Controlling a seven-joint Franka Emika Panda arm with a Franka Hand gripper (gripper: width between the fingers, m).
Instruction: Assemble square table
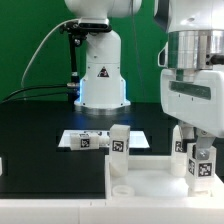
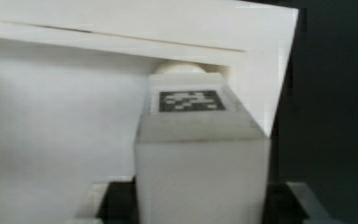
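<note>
Exterior view, lower right: gripper (image 1: 197, 150) clamped on upright leg (image 1: 201, 170), at table top (image 1: 130, 187) edge. Second leg (image 1: 118, 142) stands centre frame. Step, judged: leg fitting. Next move calls for releasing the leg.

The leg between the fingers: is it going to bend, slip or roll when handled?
Likely stiff: the leg looks like thick, chunky plastic. Its smooth white faces may slip a little in the fingers. Its flat sides suggest it won't roll.

Robotics lab: black surface (image 1: 35, 135), green backdrop (image 1: 25, 40) behind, big white robot base (image 1: 100, 75) w/ triangle mark, tagged marker board (image 1: 80, 139) on it.
</note>
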